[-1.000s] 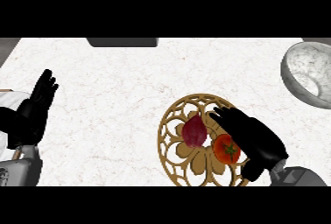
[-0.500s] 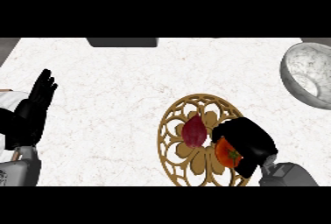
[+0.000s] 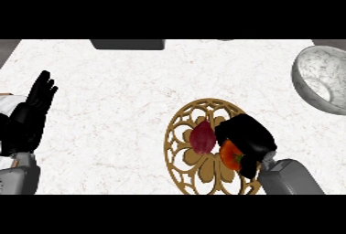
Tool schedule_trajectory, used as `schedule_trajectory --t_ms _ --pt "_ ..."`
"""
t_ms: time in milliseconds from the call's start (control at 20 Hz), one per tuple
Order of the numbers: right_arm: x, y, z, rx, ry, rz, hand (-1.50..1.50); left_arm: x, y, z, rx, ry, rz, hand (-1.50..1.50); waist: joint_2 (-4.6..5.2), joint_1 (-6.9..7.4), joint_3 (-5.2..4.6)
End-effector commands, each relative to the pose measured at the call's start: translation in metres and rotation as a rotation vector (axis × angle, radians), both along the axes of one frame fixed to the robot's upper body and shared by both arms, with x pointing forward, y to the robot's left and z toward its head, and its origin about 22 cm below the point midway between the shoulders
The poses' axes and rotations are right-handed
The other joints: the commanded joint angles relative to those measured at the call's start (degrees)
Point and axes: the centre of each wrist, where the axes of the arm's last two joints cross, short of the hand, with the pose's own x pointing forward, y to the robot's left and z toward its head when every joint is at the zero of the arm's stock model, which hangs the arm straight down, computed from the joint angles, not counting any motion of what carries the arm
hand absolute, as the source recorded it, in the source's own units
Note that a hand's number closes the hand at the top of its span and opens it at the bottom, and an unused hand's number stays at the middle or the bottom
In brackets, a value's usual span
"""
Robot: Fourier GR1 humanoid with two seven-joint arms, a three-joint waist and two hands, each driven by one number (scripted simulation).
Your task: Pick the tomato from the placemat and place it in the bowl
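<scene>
A red-orange tomato (image 3: 229, 154) lies on the tan openwork placemat (image 3: 181, 137) at the lower middle. My right hand (image 3: 246, 135) sits over it with fingers and thumb curled round it, hiding part of it. Just left of the tomato rests a dark red, pointed vegetable (image 3: 201, 137) on the same mat. The grey marbled bowl (image 3: 321, 84) stands at the right edge, partly cut off. At the left edge my left hand (image 3: 34, 111) rests open, fingers up.
A dark grey block (image 3: 127, 44) lies at the counter's far edge. A white object (image 3: 8, 103) peeks out behind my left hand. The white marbled counter (image 3: 121, 100) stretches between mat, bowl and left hand.
My right hand has shifted slightly forward and left and curled its fingers down round the tomato, which showed beside the straight fingers a second ago. The left hand has stayed put.
</scene>
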Motion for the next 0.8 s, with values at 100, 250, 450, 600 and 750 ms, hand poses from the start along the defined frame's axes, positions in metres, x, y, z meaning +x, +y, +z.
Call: schedule_trajectory --t_ms 100,250,450,600,750 --pt "-0.004 -0.033 -0.011 0.014 -0.046 -0.117 1.50 -0.002 0.005 -0.013 0.002 -0.006 0.010 0.00 0.53 -0.15 0.69" --pt "0.017 -0.074 0.010 -0.006 0.023 -0.238 1.50 -0.010 -0.005 -0.015 -0.003 0.026 0.016 0.00 0.51 -0.02 0.69" --pt "0.028 -0.087 0.024 0.005 -0.032 -0.268 1.50 0.002 -0.017 -0.027 0.000 0.011 0.011 0.00 0.54 -0.11 0.68" --pt "0.011 -0.098 0.055 -0.019 -0.129 -0.295 1.50 -0.017 0.002 -0.003 -0.007 0.022 -0.001 0.00 0.33 -0.05 0.69" --pt "0.009 -0.075 0.091 0.079 -0.312 -0.330 1.50 -0.002 0.008 -0.008 -0.009 0.004 0.003 0.00 0.36 -0.53 0.64"
